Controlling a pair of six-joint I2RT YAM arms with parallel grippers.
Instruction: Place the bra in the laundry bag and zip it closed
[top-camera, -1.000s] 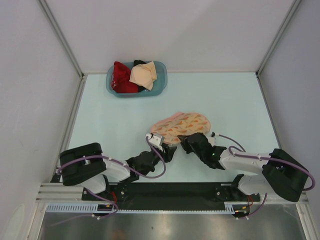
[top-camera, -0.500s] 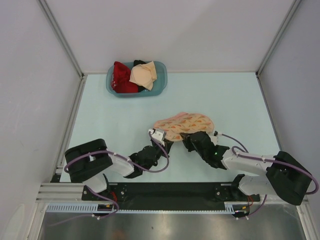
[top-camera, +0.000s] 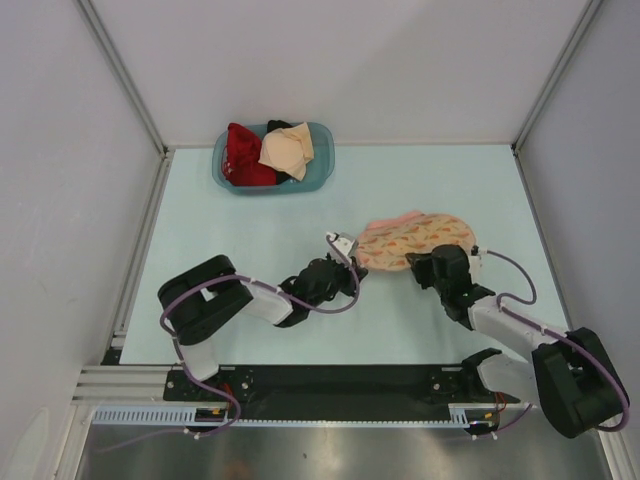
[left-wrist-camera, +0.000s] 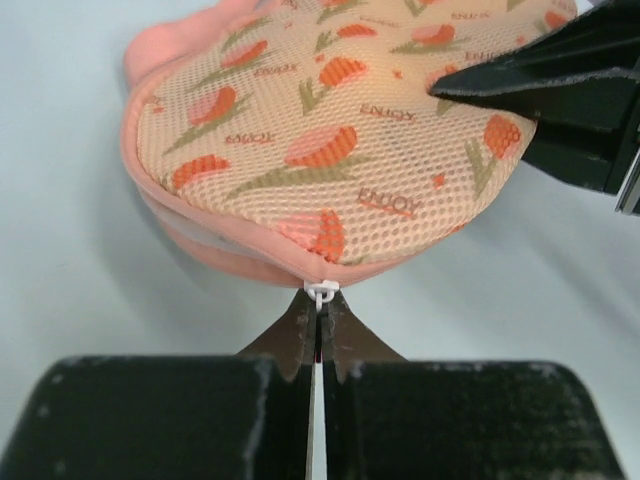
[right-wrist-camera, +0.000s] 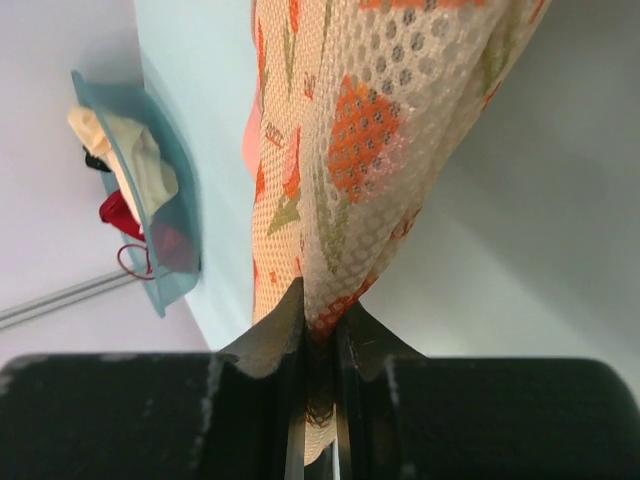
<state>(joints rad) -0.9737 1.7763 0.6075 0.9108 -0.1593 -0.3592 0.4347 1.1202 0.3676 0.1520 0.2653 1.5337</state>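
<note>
The pale pink laundry bag (top-camera: 415, 240) with orange-red print lies on the table right of centre, its mesh top domed (left-wrist-camera: 330, 130). My left gripper (top-camera: 355, 265) is at the bag's left edge, shut on the small white zipper pull (left-wrist-camera: 322, 292) at the pink rim. Closed on a fold of the mesh (right-wrist-camera: 370, 130), my right gripper (top-camera: 428, 268) is at the near right edge of the bag. Its black fingers (left-wrist-camera: 560, 90) show at the top right of the left wrist view. The bra is hidden from every view.
A blue plastic basket (top-camera: 324, 165) stands at the back left of centre, holding a red garment (top-camera: 245, 155) and a beige garment (top-camera: 288, 150). The same basket (right-wrist-camera: 165, 240) appears at the left of the right wrist view. Walls enclose the table on three sides.
The left gripper has shut on the zipper pull. Both arms have stretched out and the bag has moved to the right and slightly away from the bases.
</note>
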